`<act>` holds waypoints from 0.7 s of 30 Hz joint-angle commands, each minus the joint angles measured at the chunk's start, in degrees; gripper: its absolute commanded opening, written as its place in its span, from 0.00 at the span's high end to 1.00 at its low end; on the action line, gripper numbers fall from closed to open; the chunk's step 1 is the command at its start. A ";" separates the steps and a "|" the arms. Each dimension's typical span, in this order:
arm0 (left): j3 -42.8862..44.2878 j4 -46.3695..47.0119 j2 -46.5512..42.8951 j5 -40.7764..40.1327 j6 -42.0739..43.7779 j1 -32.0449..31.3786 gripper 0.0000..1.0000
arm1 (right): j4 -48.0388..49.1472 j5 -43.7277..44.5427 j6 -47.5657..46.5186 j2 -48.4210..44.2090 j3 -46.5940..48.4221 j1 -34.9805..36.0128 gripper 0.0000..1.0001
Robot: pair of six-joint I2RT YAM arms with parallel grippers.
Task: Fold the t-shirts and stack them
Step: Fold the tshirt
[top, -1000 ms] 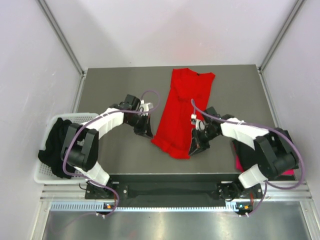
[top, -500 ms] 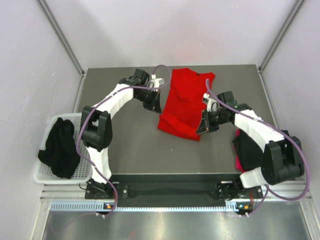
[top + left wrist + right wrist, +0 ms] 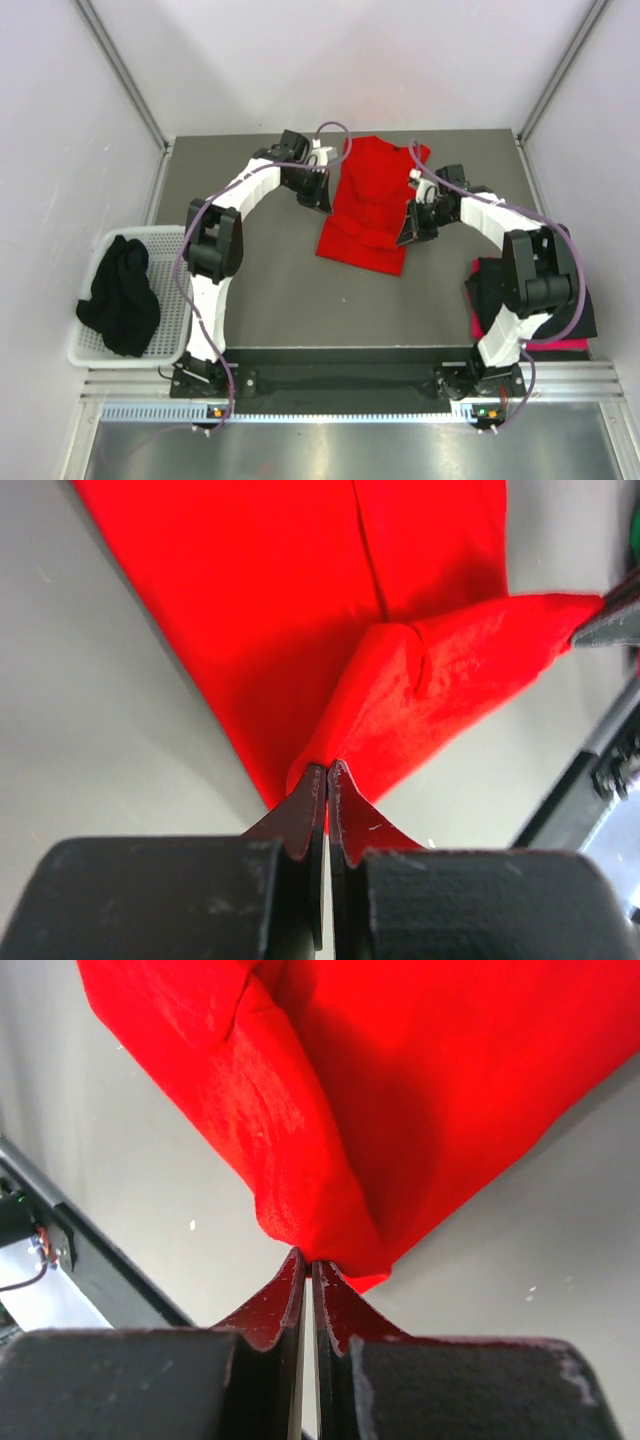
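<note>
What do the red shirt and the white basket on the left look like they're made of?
The red t-shirt: soft matte knit cloth, probably cotton; it folds and creases limply. The basket: white plastic by its look, rigid open mesh.

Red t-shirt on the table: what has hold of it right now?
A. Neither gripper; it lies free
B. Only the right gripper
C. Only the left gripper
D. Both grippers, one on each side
D: in the wrist views the left gripper and the right gripper each have their jaws shut on a pinched fold of the red t-shirt, one at each side edge.
</note>
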 commanded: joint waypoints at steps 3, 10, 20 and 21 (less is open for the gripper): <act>9.41 2.09 4.33 -0.85 -0.57 -0.04 1.00 | 4.86 0.22 -0.38 1.83 4.38 -2.15 1.00; 11.45 6.21 6.54 -1.46 -3.02 -0.04 1.00 | 6.53 0.74 -0.47 4.64 6.05 -3.91 1.00; 13.47 8.06 8.56 -3.22 -3.73 0.14 1.00 | 9.43 1.97 -1.44 8.51 8.43 -4.62 1.00; 13.82 8.06 8.74 -3.13 -3.73 0.23 1.00 | 9.70 1.89 -1.17 9.03 8.60 -4.70 1.00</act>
